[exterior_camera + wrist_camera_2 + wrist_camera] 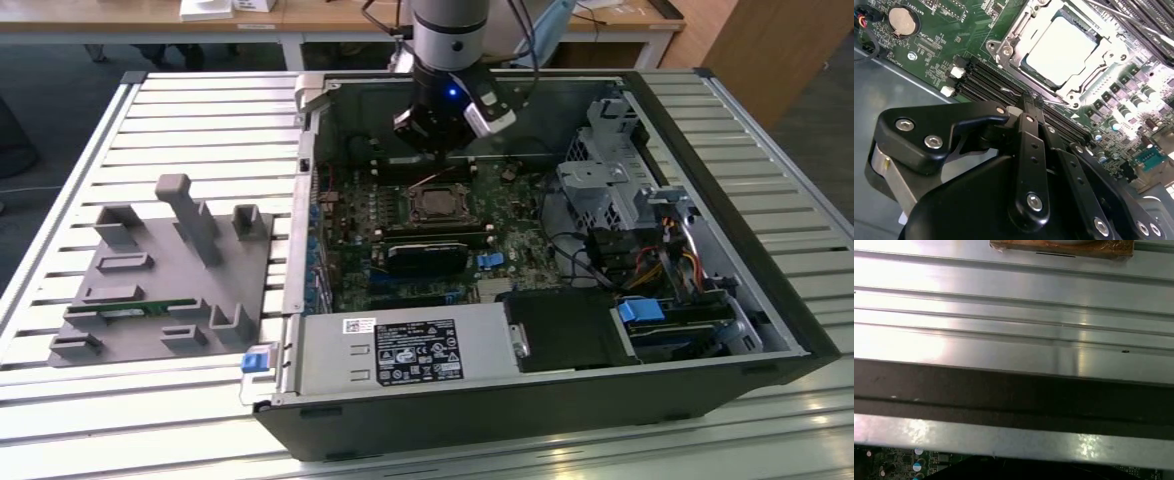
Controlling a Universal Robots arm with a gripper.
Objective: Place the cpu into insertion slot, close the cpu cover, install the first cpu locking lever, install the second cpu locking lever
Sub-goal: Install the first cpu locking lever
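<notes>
In the exterior view your gripper (438, 140) hangs inside the open computer case (747, 260) at the far edge of the motherboard (400, 215), and the socket with the cpu (437, 203) in it sits just on the near side of it. In the second wrist view the gripper (1030, 102) has its fingers pressed together with nothing between them, and the cpu (1061, 46) lies flat in the socket with the cpu cover (1009, 37) framing it, just beyond the fingertips across the black memory slots (989, 80). The first wrist view just gives you the ribbed metal table (1014, 305) and a strip of circuit board, so it's no help on the socket.
</notes>
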